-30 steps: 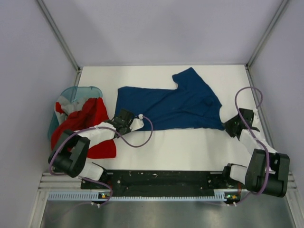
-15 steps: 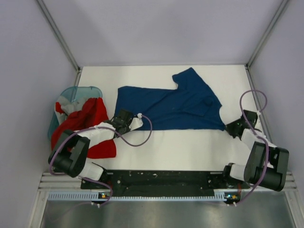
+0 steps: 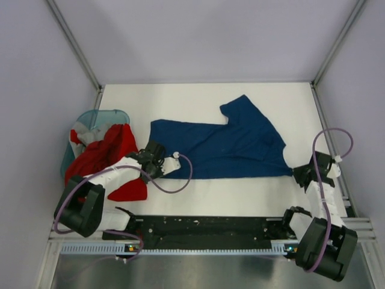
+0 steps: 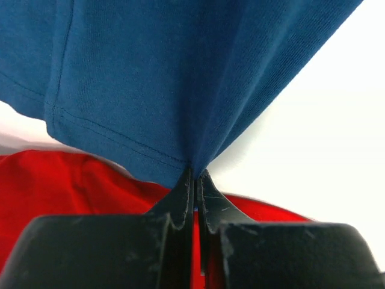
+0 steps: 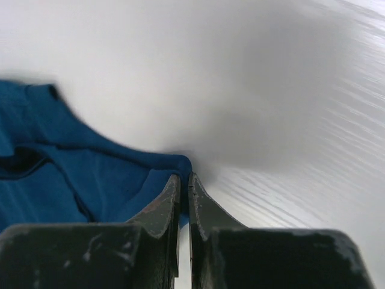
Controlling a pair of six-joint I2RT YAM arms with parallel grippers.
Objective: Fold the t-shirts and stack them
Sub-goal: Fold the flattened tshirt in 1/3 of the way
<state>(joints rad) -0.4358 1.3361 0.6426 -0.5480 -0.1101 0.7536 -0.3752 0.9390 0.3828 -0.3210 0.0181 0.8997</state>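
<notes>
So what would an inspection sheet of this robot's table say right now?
Surface: white table, no stains seen.
Job's things: blue shirt laid flat, folded in half lengthwise; red shirt and grey-white shirt heaped at the left, spilling from the basket.
Clutter: teal basket at the left edge.
Jaws: left jaws shut on the blue shirt's near left hem; right jaws shut on its near right corner.
Cables: purple left cable and right cable, one loop per arm.
Surroundings: pale walls, metal frame posts.

Surface: flat white tabletop (image 3: 240, 192), under both claws.
Spread cloth: dark navy-blue cloth t-shirt (image 3: 222, 144), lying stretched between left claw (image 3: 150, 155) and right claw (image 3: 299, 173).
Heap: crumpled bright red t-shirt (image 3: 99, 159), just left of left claw.
Container: translucent teal plastic basket (image 3: 102, 113), farther left, beyond the heap.
</notes>
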